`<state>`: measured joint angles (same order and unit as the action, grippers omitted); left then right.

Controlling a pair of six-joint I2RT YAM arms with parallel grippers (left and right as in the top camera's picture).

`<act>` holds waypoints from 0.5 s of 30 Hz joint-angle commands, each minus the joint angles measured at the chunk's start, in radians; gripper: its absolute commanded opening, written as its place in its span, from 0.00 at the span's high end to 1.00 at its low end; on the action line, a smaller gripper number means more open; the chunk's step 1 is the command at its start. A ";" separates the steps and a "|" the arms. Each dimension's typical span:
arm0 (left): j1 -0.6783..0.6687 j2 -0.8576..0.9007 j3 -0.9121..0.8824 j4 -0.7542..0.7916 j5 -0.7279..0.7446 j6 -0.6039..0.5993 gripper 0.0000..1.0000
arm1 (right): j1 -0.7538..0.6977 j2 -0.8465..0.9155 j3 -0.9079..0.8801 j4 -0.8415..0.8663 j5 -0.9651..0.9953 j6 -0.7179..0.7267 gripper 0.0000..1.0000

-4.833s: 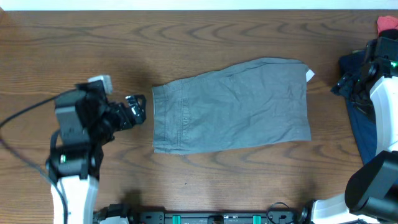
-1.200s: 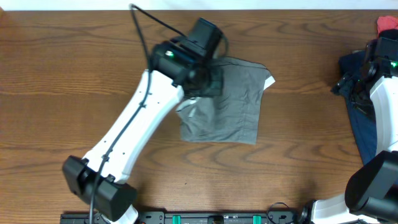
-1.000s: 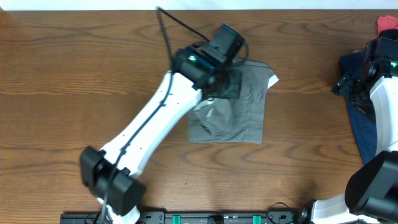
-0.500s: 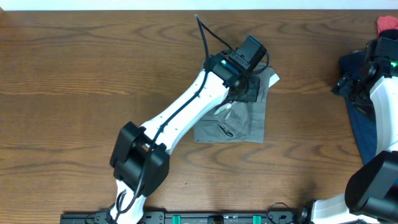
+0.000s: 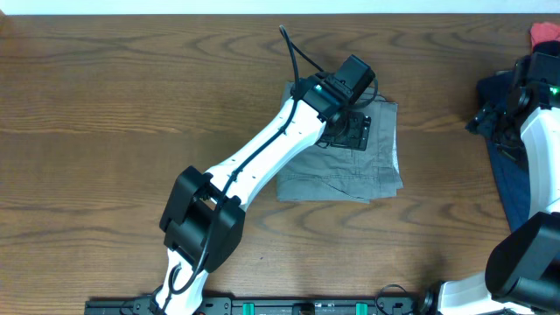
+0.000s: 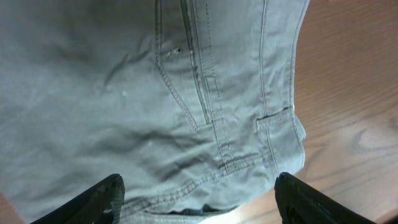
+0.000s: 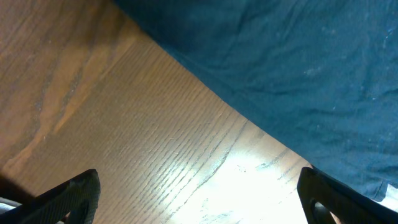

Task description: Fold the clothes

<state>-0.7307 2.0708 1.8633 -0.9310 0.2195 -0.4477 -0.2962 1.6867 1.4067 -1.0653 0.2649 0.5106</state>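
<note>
A brown wood-grain bench [image 5: 131,87] filled the overhead view, with a pale strip along its far edge. The grey shorts [image 5: 367,171] lay near the middle of it, folded into a compact, roughly square stack. In the left wrist view the fly stitching, a seam and a belt loop faced up, and a few soft creases ran across the cloth.

The left arm [image 5: 262,157] reached diagonally over the shorts, and the left hand [image 6: 198,186] hung above their far half. Its two dark fingers [image 6: 102,199] stood spread wide with nothing between them but the cloth below. Whether the tips touched the fabric could not be told.

Well to the right of the shorts, at the bench edge, the right hand [image 7: 199,190] was also spread wide and empty. Its fingers [image 7: 71,196] framed bare wood. A dark blue garment [image 7: 298,74] lay flat, partly beneath that hand, covering the upper right of the right wrist view, and no finger was seen gripping it. Farther from the shorts, at the far right corner, a small red item [image 5: 544,33] showed at the frame edge, too little of it visible to name.
</note>
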 commanded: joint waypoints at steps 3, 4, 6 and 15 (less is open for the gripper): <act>0.015 -0.065 0.006 -0.035 0.011 0.009 0.35 | 0.002 -0.017 0.001 -0.001 0.012 -0.011 0.01; 0.015 -0.060 0.005 -0.042 0.010 0.009 0.38 | 0.002 -0.017 0.001 -0.001 0.012 -0.011 0.01; 0.013 -0.047 0.004 -0.057 0.007 0.010 0.44 | 0.002 -0.017 0.001 -0.001 0.012 -0.011 0.01; 0.013 0.025 -0.028 -0.051 0.023 0.008 0.78 | 0.002 -0.017 0.001 -0.001 0.012 -0.011 0.01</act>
<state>-0.7193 2.0487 1.8545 -0.9825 0.2321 -0.4480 -0.2962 1.6863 1.4067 -1.0653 0.2649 0.5106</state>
